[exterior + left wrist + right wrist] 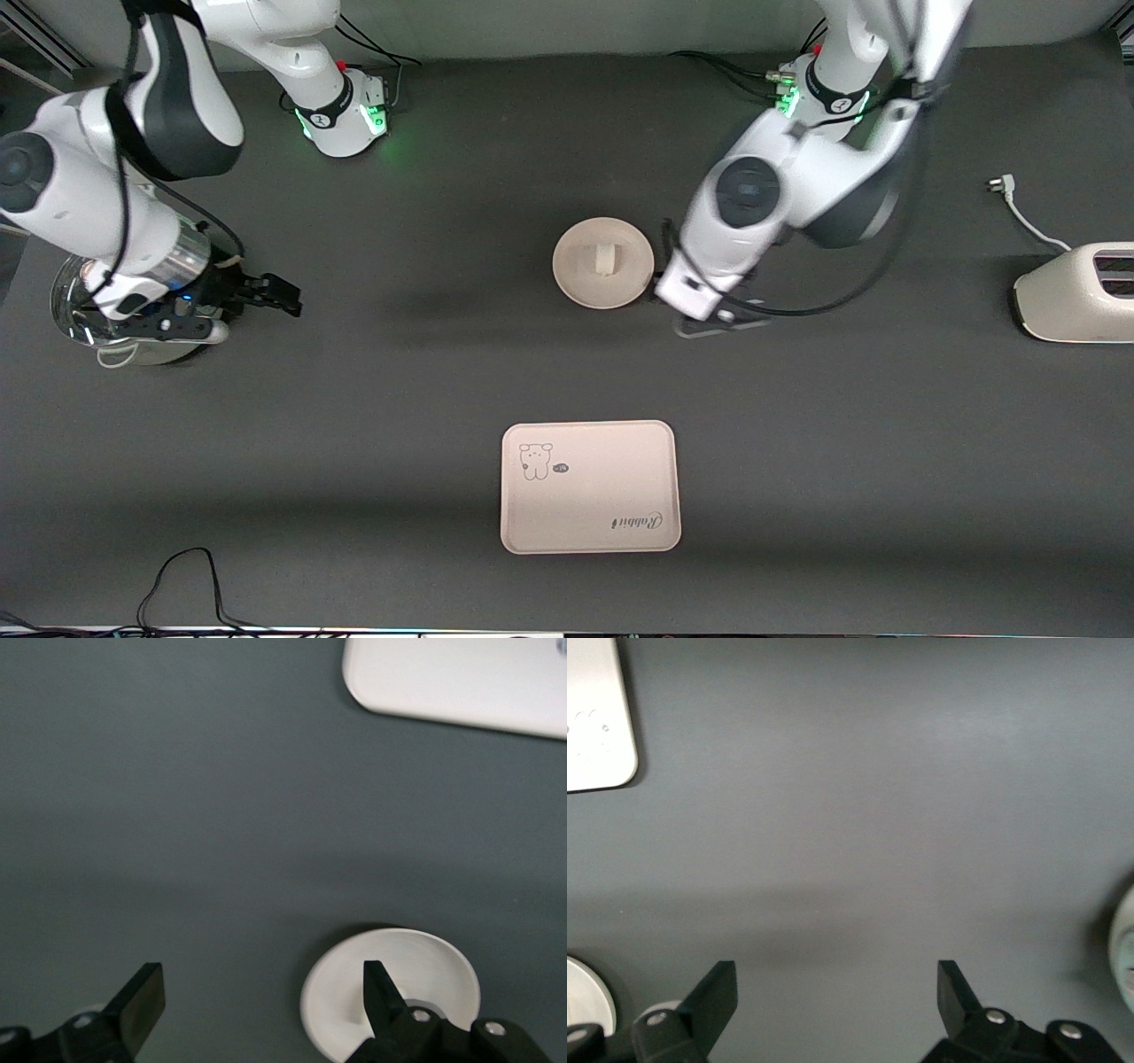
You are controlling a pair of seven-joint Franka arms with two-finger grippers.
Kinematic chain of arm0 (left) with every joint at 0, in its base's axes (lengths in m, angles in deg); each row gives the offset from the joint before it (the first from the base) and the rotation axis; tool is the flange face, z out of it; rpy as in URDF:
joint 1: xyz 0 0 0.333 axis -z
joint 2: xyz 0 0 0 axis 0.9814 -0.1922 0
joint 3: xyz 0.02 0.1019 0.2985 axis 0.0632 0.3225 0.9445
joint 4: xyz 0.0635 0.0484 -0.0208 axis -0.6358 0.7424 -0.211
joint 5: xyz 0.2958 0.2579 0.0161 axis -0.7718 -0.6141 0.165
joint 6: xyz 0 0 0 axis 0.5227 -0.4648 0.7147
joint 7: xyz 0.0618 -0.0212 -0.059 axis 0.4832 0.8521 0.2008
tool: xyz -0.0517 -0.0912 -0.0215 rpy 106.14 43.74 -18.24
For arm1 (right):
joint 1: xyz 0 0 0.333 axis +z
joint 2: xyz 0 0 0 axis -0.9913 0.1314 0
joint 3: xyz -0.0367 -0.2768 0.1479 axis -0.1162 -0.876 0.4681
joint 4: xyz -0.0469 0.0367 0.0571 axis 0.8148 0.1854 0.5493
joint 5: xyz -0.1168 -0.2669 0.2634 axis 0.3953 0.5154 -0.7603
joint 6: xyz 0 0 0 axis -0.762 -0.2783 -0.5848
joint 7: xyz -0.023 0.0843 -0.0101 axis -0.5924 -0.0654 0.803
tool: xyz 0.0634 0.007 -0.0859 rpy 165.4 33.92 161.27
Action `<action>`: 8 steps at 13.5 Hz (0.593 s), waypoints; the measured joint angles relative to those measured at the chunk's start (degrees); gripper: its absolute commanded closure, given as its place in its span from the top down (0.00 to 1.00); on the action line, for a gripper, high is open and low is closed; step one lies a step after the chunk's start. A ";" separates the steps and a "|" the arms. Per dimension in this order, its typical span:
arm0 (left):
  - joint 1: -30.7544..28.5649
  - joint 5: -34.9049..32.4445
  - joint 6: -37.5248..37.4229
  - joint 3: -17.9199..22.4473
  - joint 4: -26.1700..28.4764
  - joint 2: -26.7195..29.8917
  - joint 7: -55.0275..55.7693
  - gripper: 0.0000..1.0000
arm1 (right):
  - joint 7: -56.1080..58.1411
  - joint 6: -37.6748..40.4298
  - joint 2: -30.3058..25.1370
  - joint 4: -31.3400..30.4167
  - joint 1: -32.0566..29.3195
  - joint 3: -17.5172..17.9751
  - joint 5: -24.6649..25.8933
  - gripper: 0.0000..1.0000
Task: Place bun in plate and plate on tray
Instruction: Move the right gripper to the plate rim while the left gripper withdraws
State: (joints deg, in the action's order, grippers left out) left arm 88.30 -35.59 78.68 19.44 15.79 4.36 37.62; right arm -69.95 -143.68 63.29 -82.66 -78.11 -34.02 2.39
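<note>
A small handle stands in the middle of the round cream lid (603, 262). My left gripper (709, 323) hangs open over the bare mat just beside the lid's rim, toward the left arm's end of the table. In the left wrist view this gripper (263, 981) holds nothing, and one finger (383, 997) covers part of the lid (434, 970). The rectangular tray (590, 486) with its bear drawing lies nearer the front camera. My right gripper (282, 299) waits open and empty (835, 981) beside a pot with a glass lid.
A pot with a glass lid (84, 306) sits under the right arm's wrist at that arm's end of the table. A white toaster (1076, 292) and its plug (1002, 184) lie at the left arm's end. The tray's corner (461, 682) shows in the left wrist view.
</note>
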 measured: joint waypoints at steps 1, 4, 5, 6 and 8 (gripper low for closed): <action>-3.67 0.41 -3.27 0.13 -1.90 1.03 -4.79 1.00 | -0.41 -0.90 0.90 0.00 0.01 1.37 -0.04 1.00; -10.94 0.72 -10.54 2.65 -6.91 2.33 -13.83 1.00 | -5.48 -2.74 3.47 -0.01 0.09 5.95 -0.05 1.00; -11.20 0.86 -11.10 5.22 -7.61 2.97 -16.65 1.00 | -7.30 -3.80 4.35 -0.03 0.12 7.27 -0.05 1.00; -11.02 0.95 -11.99 7.93 -7.98 3.81 -20.19 1.00 | -9.14 -5.17 5.30 -0.05 0.13 8.43 -0.05 1.00; -8.66 1.10 -14.28 15.18 -8.05 5.61 -26.48 1.00 | -12.17 -8.88 7.66 -0.12 0.11 10.98 -0.02 1.00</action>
State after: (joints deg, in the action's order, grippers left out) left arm 79.64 -34.49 64.40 34.62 7.74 9.97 11.14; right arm -82.12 -152.56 70.95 -82.78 -78.00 -23.04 2.36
